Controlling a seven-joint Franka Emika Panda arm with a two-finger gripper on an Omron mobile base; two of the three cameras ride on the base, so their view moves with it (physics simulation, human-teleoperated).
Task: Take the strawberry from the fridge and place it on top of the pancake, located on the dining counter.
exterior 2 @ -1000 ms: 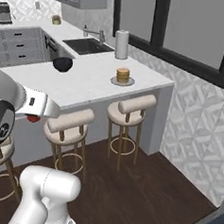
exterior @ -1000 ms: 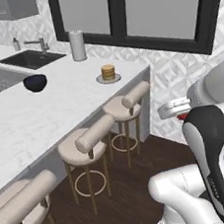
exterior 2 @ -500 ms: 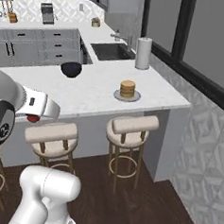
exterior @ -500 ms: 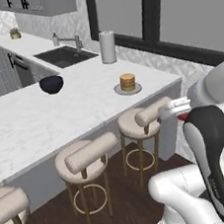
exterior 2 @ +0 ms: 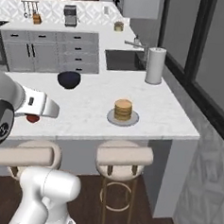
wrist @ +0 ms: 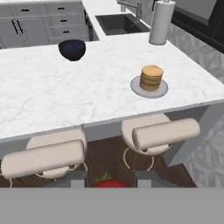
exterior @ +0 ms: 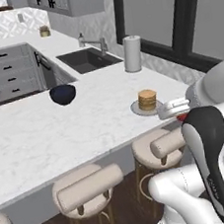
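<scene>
The strawberry sits red between my two dark fingertips at the bottom of the hand view, with my gripper shut on it. It also shows as a red spot under the hand and beside the forearm. The pancake is a golden-brown stack on a small grey plate near the right end of the dining counter. My gripper hangs over the stools on the near side of the counter, short of the pancake. The fridge is out of view.
A dark blue bowl stands on the counter left of the pancake. A paper towel roll and a sink lie behind. Beige stools line the counter's near edge. Grey drawers run along the back wall.
The base has driven and turned, so the whole picture has shifted: the counter end with the pancake now lies closer and more in front. The strawberry stays in my gripper.
</scene>
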